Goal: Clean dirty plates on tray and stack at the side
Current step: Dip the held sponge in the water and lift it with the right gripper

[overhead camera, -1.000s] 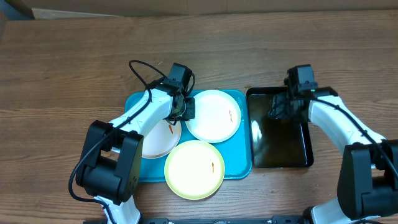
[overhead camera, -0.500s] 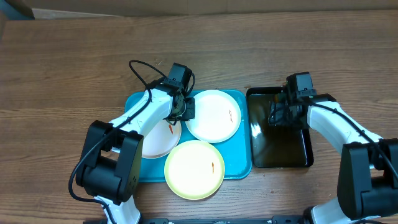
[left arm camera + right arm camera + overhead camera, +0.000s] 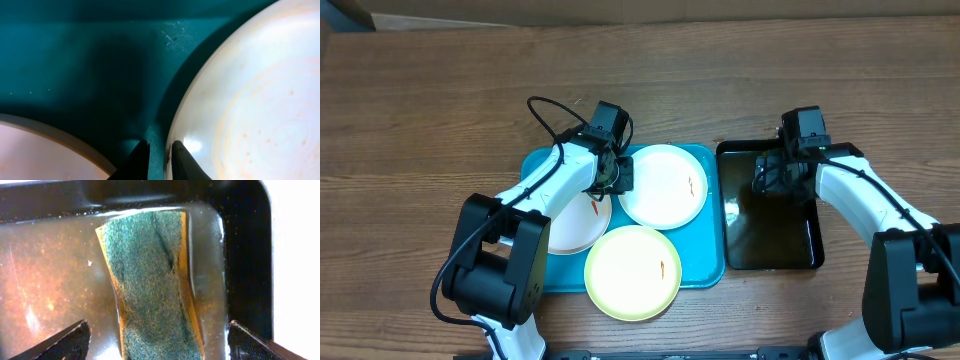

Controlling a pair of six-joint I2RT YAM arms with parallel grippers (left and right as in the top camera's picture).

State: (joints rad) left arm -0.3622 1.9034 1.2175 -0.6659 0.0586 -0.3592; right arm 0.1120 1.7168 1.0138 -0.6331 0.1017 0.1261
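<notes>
- Your right gripper [image 3: 159,339] hangs low over the black tray [image 3: 770,266] with its jaws spread wide and nothing in them.
- The sponge [image 3: 150,275] lies between those fingers and just ahead of them, in brownish liquid near a corner of the black tray.
- The sponge's long axis runs straight away from the wrist, so the jaws straddle its narrow width. That is the relation your next move turns on. A straight drop looks like enough, with no wrist turn needed.
- Mind the tray wall, which stands close beside the sponge's right edge.
- Your left gripper [image 3: 157,156] is narrowed to a slit at the left rim of the upper white plate [image 3: 665,185]. The rim appears pinched, with 1 finger inside and 1 outside.
- All 3 plates sit on the turquoise tray [image 3: 705,255]:
  - the pinched plate is at upper right;
  - the left white plate [image 3: 578,232] is partly under the left arm;
  - the pale yellow plate [image 3: 632,272] is at the front and overhangs the near rim.
- Each plate shows a small orange-red smear.
- The right arm is plainly nearer the sponge, and the left arm is the 1 at the plates.
</notes>
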